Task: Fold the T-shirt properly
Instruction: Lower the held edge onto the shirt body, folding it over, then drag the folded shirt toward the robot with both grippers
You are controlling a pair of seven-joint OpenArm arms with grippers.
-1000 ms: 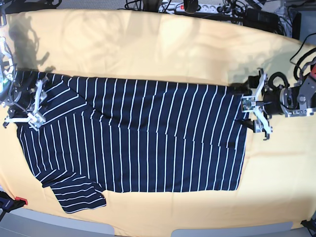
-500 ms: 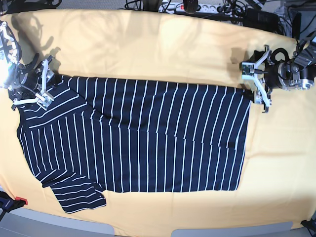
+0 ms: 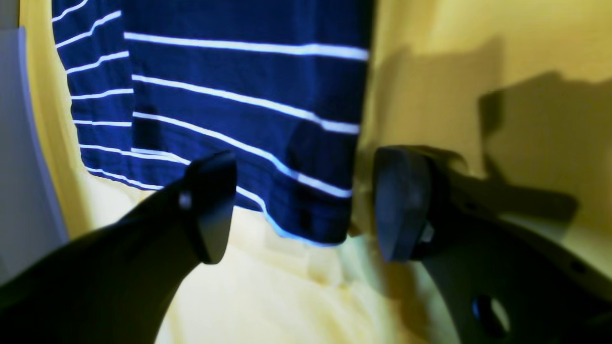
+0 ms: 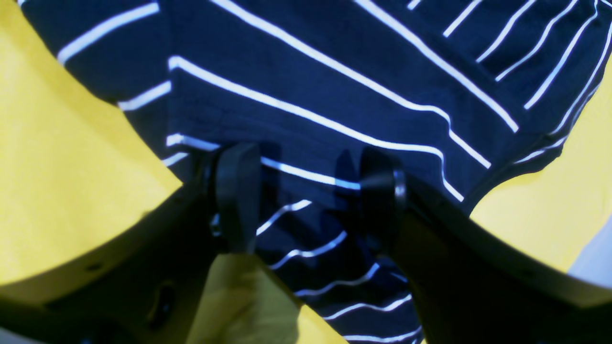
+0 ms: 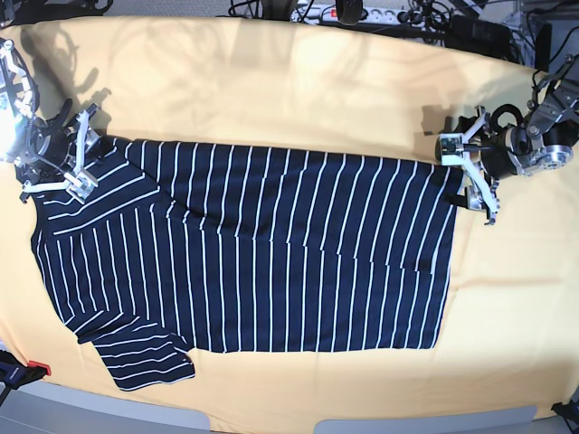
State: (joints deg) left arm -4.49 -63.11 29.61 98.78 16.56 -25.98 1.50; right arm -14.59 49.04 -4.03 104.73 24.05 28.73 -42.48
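The dark navy pinstriped T-shirt (image 5: 253, 244) lies spread flat on the yellow-orange cloth (image 5: 298, 90). One sleeve lies at the near left. My left gripper (image 5: 467, 172) is open at the shirt's far right corner. In the left wrist view (image 3: 306, 205) its jaws straddle the hem corner (image 3: 315, 215) without closing on it. My right gripper (image 5: 81, 154) is open over the shirt's far left shoulder. In the right wrist view (image 4: 308, 198) its fingers (image 4: 236, 196) stand on either side of striped fabric (image 4: 311, 95).
A power strip and cables (image 5: 362, 11) lie beyond the table's far edge. A red clamp (image 5: 36, 368) sits at the near left corner. The grey table front edge (image 5: 407, 425) runs along the bottom. Yellow cloth surrounds the shirt.
Both grippers moved from the shirt's side edges toward its far corners. In the last half second the left gripper came down toward the hem corner; the right barely shifted. The shirt has not moved.
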